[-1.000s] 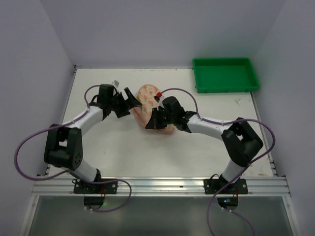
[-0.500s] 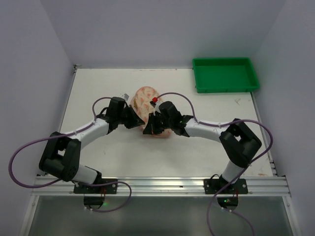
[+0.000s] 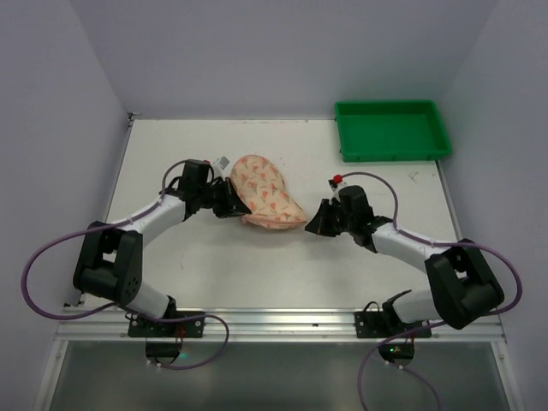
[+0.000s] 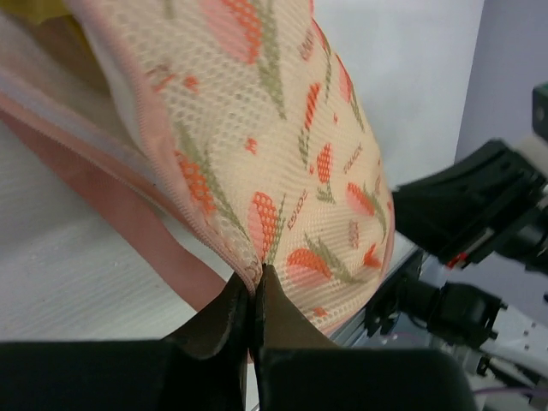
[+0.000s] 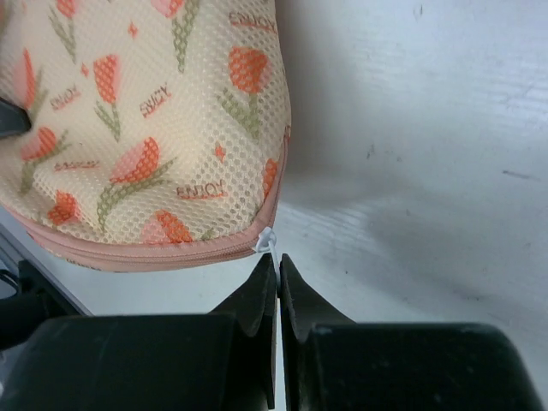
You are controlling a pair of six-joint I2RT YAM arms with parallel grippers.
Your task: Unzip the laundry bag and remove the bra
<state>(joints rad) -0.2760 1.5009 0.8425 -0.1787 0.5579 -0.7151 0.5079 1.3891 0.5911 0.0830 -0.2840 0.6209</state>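
Note:
The laundry bag [image 3: 265, 199] lies mid-table, cream-pink mesh with orange-red leaf print, stretched between both arms. At the bag's left end my left gripper [image 3: 229, 204] is shut, pinching the mesh at the pink rim seam [image 4: 244, 265]. The left gripper [image 4: 255, 278] shows its jaws pressed together on the fabric of the bag [image 4: 282, 128]. My right gripper [image 3: 315, 224] is at the bag's right tip. In the right wrist view the right gripper [image 5: 278, 261] is shut on the white zip pull [image 5: 267, 241], at the end of the bag's [image 5: 145, 120] pink zip rim [image 5: 154, 253]. The bra is hidden.
A green plastic tray [image 3: 392, 130] stands at the back right of the white table [image 3: 214, 274]. A small pale fitting sits on the left gripper. Grey walls close in the left, right and back.
The left gripper has gone from open to shut on the bag's left end. The right arm has drawn back to the right with the zip pull, and the bag now lies uncovered between them.

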